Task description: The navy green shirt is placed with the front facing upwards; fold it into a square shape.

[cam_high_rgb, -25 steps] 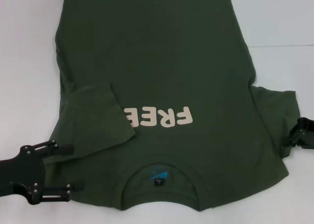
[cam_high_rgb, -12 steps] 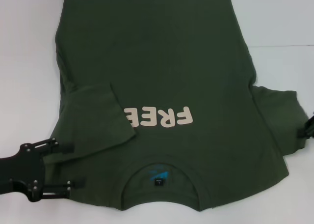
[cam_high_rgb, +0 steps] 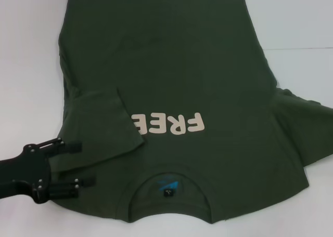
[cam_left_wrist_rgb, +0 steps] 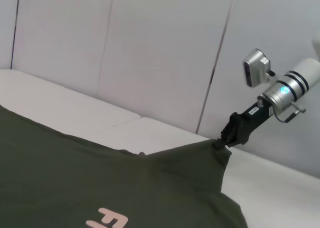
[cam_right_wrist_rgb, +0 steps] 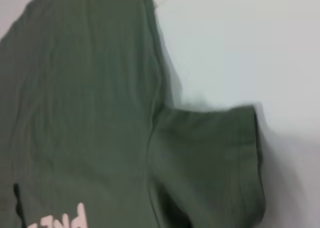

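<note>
The navy green shirt (cam_high_rgb: 171,70) lies front up on the white table, its cream "FREE" lettering (cam_high_rgb: 171,123) and collar label (cam_high_rgb: 167,186) toward me. Its left sleeve (cam_high_rgb: 104,125) is folded inward over the front. My left gripper (cam_high_rgb: 87,163) stands open low over the shirt's left shoulder edge. The right sleeve (cam_high_rgb: 302,128) is pulled outward and raised. My right gripper (cam_left_wrist_rgb: 220,144) shows only in the left wrist view, shut on that sleeve's tip and holding it above the table. The right wrist view looks down on the shirt (cam_right_wrist_rgb: 75,88) and the sleeve (cam_right_wrist_rgb: 210,158).
The white table (cam_high_rgb: 31,50) extends bare on both sides of the shirt, with a seam (cam_high_rgb: 302,49) at the right. White wall panels (cam_left_wrist_rgb: 150,53) stand behind the table's far side.
My right gripper has left the head view to the right, drawing the right sleeve out and up. My left gripper has shifted slightly forward over the shoulder edge.
</note>
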### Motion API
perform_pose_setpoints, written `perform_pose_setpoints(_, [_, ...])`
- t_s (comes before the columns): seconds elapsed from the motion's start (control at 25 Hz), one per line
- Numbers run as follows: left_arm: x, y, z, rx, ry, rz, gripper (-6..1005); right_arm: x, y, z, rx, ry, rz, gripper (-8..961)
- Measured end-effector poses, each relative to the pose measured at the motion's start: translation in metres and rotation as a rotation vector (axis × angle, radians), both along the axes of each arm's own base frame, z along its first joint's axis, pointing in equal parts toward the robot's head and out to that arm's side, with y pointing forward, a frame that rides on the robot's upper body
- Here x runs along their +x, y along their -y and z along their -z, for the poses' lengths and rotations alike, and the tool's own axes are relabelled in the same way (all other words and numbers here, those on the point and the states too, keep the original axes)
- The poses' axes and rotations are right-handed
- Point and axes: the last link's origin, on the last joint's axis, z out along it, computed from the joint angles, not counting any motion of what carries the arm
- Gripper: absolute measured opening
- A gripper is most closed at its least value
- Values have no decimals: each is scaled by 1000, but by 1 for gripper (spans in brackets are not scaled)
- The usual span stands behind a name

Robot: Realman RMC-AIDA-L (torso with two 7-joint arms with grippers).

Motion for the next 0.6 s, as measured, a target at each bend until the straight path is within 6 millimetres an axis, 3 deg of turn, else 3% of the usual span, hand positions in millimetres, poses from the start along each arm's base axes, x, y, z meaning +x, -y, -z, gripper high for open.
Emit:
perform_pose_setpoints(0.32, [4, -2, 0, -11, 30, -24, 917, -17, -10, -9, 38, -25, -110, 30])
perform_pose_setpoints(0.6, [6, -6, 0, -17, 30, -33, 917, -48, -33, 8, -13, -25, -200, 29])
